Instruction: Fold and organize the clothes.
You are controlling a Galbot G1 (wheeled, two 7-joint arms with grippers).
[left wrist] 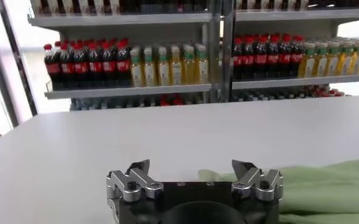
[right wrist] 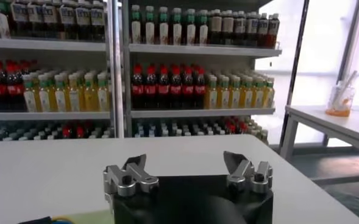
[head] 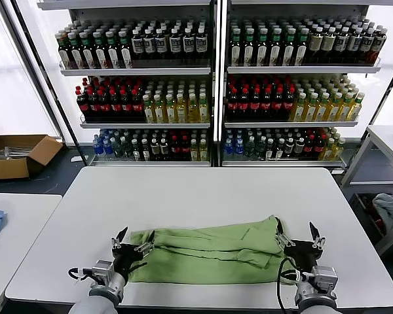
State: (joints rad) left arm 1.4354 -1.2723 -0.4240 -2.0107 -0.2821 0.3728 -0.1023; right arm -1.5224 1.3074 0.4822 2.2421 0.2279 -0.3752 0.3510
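Nearest the head camera, at the near edge of the white table (head: pixel 203 190), stand the two grippers. The left gripper (head: pixel 132 243) has its jaws spread apart and holds nothing; the left end of the green polo shirt (head: pixel 209 254) lies just under and beside its inner finger, with the outer finger over bare tabletop. In the left wrist view the left gripper (left wrist: pixel 194 176) shows both fingers wide, the gap between them looking onto the table, and a fold of the green polo shirt (left wrist: pixel 331 192) lying just outside one finger.

The right gripper (head: pixel 296 237) likewise has its jaws apart and empty; the shirt's right end lies at and below its inner finger. In the right wrist view the right gripper (right wrist: pixel 188 173) shows only tabletop between its fingers, with a sliver of the green polo shirt (right wrist: pixel 97 217) beside the gripper body.

The shirt lies folded into a long band spanning from one gripper to the other. Beyond the jaws, past the table's far edge, stand shelves of bottles (head: pixel 213 85).
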